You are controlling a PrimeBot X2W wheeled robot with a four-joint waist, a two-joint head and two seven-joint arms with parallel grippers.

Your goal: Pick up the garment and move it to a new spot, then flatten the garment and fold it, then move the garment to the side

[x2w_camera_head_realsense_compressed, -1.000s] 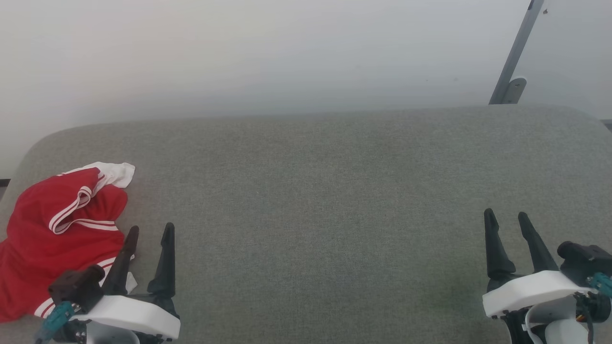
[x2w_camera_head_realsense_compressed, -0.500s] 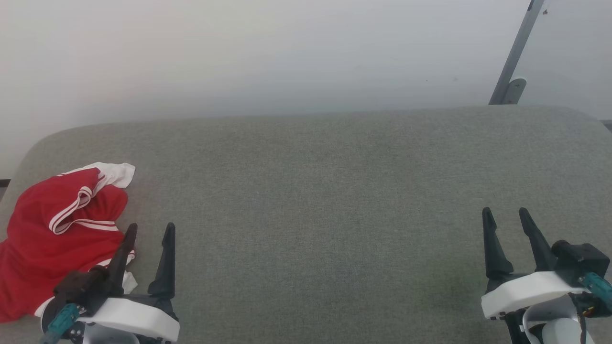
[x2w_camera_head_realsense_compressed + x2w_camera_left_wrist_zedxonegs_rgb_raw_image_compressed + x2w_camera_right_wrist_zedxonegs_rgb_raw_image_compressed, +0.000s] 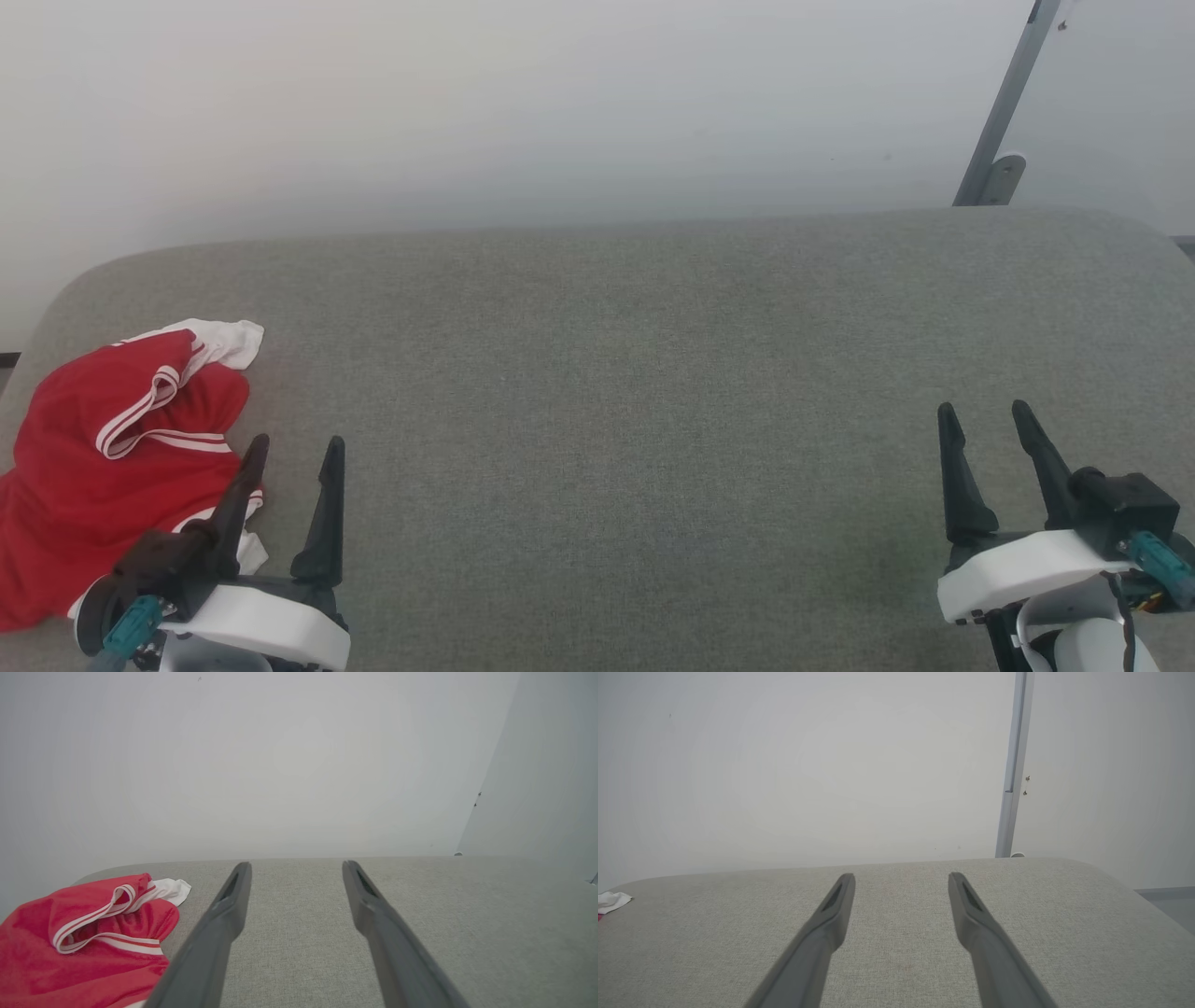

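Observation:
The garment [image 3: 103, 457], bright red with white sleeve ends and striped trim, lies crumpled at the left end of the grey cushioned surface [image 3: 616, 392]. My left gripper [image 3: 294, 446] hovers open just right of it, its left finger over the garment's edge, nothing between the fingers. In the left wrist view the garment [image 3: 88, 947] lies left of the spread left gripper [image 3: 295, 865]. My right gripper [image 3: 982, 413] stands open at the lower right, far from the garment. In the right wrist view the right gripper [image 3: 901, 877] is empty, and a white bit of the garment [image 3: 612, 900] peeks in at the left edge.
A pale wall [image 3: 523, 112] rises behind the surface. A grey metal post [image 3: 1004, 112] leans at the back right. The surface's rounded far edge [image 3: 597, 229] runs across the head view.
The left wrist has rolled slightly; the right gripper has crept a little up and left. The garment has not moved.

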